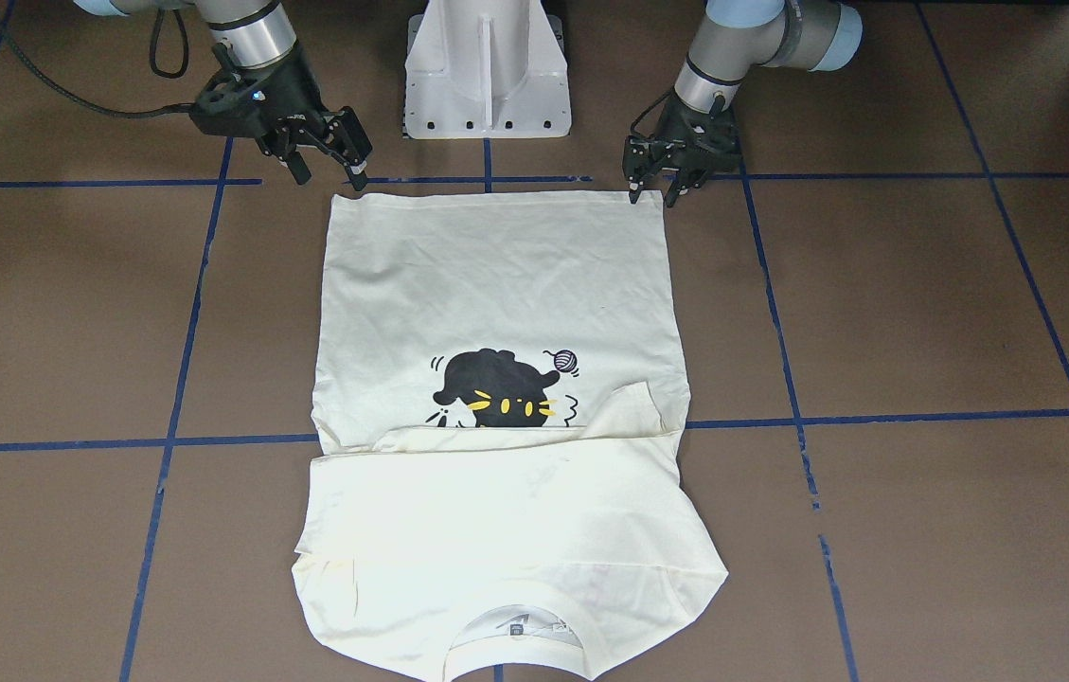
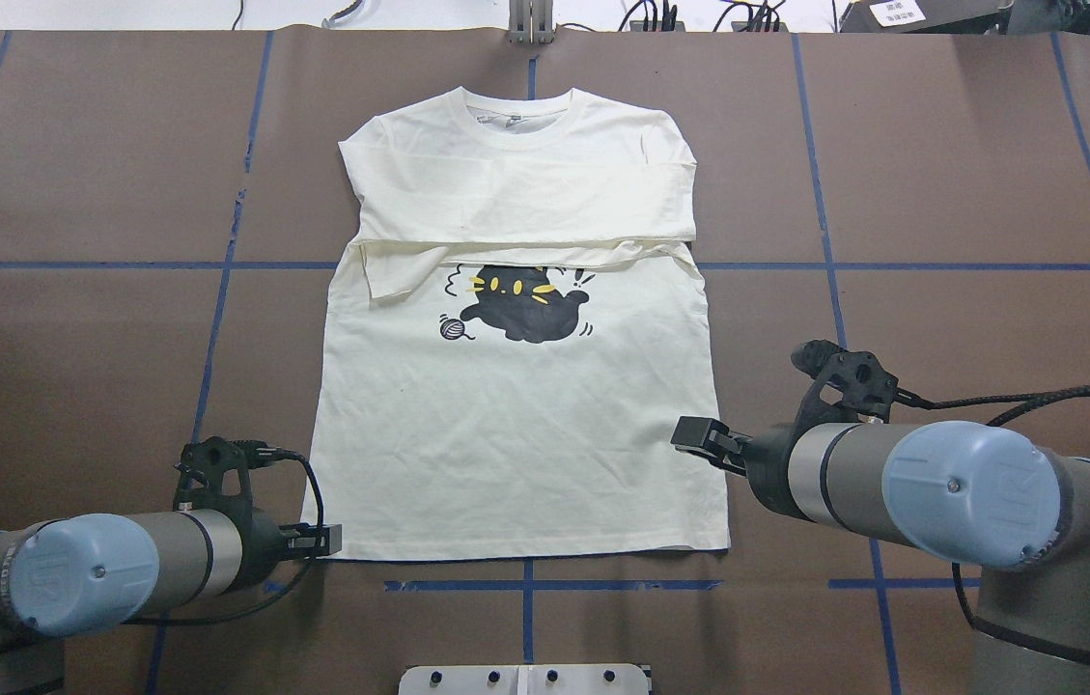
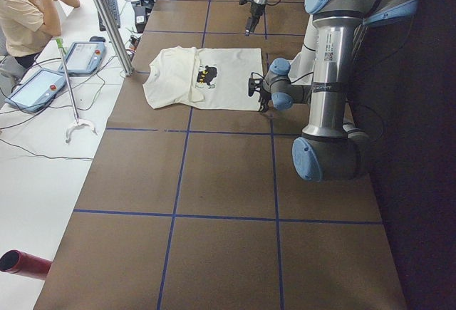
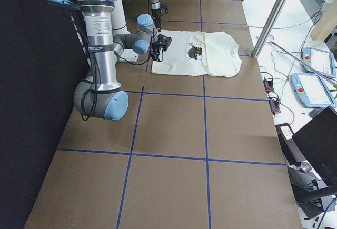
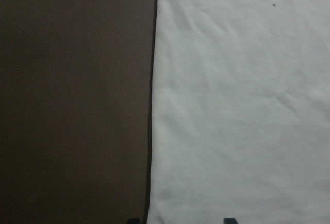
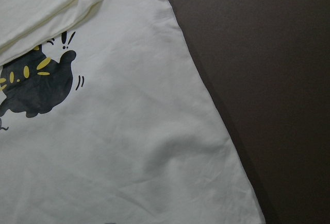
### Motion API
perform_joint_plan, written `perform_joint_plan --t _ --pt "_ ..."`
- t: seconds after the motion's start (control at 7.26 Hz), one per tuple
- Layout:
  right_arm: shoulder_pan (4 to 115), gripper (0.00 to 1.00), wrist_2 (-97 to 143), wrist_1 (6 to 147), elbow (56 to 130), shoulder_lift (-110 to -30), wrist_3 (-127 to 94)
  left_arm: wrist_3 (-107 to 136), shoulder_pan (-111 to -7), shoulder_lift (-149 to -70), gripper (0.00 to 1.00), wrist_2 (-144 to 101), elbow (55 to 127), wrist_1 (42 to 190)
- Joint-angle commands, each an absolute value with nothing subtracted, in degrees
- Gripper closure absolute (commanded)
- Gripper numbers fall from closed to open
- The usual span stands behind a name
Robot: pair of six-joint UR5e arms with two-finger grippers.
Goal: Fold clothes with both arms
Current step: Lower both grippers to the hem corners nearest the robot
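- In your front-facing view, the T-shirt runs off the frame at 6 o'clock, cutting its neckline.
- The folded-in sleeves hide the neck-side part of the cat print.
- Your left wrist view shows only two dark fingertips at 6 o'clock; the picture is soft.
- Your right wrist view cuts the print at 9 o'clock.
- Overhead, the left gripper and right gripper sit mostly behind their own wrists.
- In both side views, the jaws are too small to judge.
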State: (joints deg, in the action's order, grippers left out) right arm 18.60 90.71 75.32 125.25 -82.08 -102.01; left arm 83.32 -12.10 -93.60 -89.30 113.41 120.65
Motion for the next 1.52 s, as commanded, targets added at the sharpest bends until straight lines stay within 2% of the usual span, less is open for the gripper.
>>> perform_joint_plan --t 0.0,0.14,0.28,0.41,0.55,0.83,1.24,1.38 --pt "18.5 0.06 90.6 75.3 125.2 -82.4 -102.0 83.3 -11.5 -93.6 0.46 -89.3 113.4 120.6" --pt "18.4 0.06 90.6 75.3 125.2 -82.5 -102.0 83.7 -11.5 -93.6 0.66 -89.3 113.4 120.7" --pt "18.3 0.06 90.6 75.3 125.2 -82.5 -102.1 83.7 -11.6 -93.6 0.94 -89.3 113.4 120.6" --pt "18.3 0.06 90.6 75.3 125.2 -82.6 -102.1 83.7 -11.6 -93.5 1.0 -89.2 113.6 120.6" --pt "17.9 0.06 90.5 75.3 125.2 -83.3 -102.1 83.6 -11.6 -93.4 1.0 -89.2 113.8 120.6" --pt "13.6 0.17 86.2 75.2 125.2 -85.9 -109.2 83.7 -11.6 -93.9 1.0 -89.1 114.1 120.7" --pt "5.6 0.19 78.7 75.2 124.2 -89.4 -112.8 83.6 -11.6 -94.2 1.0 -87.0 114.2 120.8" --pt "4.1 0.27 77.4 75.3 123.1 -89.0 -114.3 83.6 -11.6 -94.0 1.0 -86.9 114.2 120.8"
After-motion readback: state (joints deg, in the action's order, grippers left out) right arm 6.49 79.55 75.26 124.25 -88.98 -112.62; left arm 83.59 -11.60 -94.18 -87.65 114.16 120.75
